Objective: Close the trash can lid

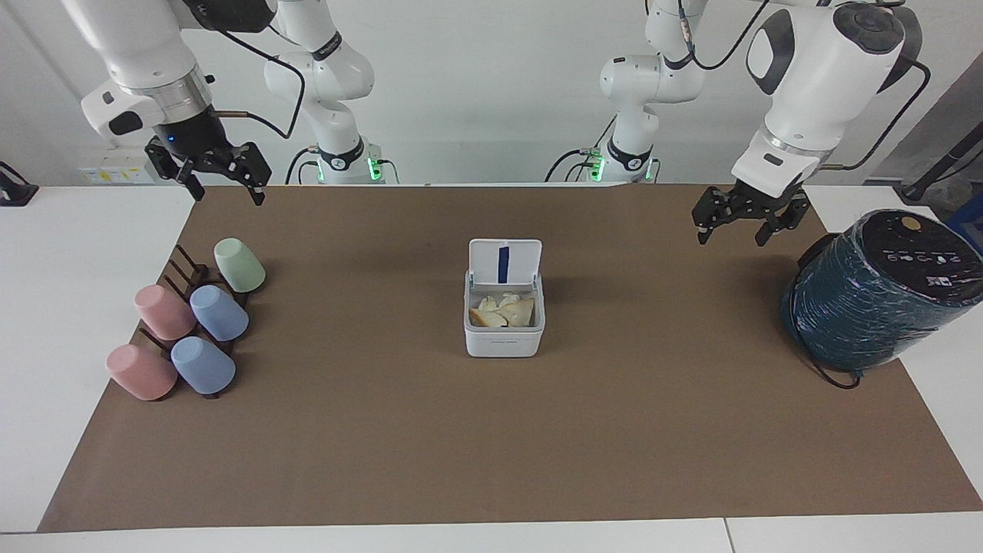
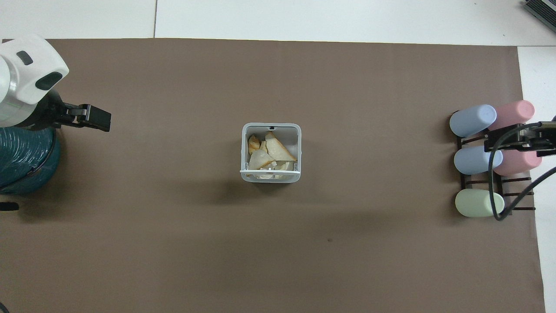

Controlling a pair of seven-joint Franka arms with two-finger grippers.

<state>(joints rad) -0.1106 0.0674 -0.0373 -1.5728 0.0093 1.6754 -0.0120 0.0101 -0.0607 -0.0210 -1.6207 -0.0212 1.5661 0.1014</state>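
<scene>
The trash can [image 1: 503,338] is a small white square box in the middle of the brown mat, also in the overhead view [image 2: 271,127]. Its lid [image 1: 504,263] stands open and upright on the side nearer to the robots, blue strip showing; from overhead it is seen edge-on [image 2: 270,172]. Pale crumpled scraps [image 1: 503,311] lie inside. My left gripper [image 1: 731,235] hangs open and empty in the air beside the teal cylinder, well apart from the can [image 2: 87,117]. My right gripper [image 1: 229,192] hangs open and empty over the cup rack [image 2: 527,139].
A large dark teal wrapped cylinder [image 1: 875,296] stands at the left arm's end of the table. A dark rack [image 1: 188,273] with several pink, blue and green cups standing upside down on it is at the right arm's end. The brown mat [image 1: 491,445] covers most of the table.
</scene>
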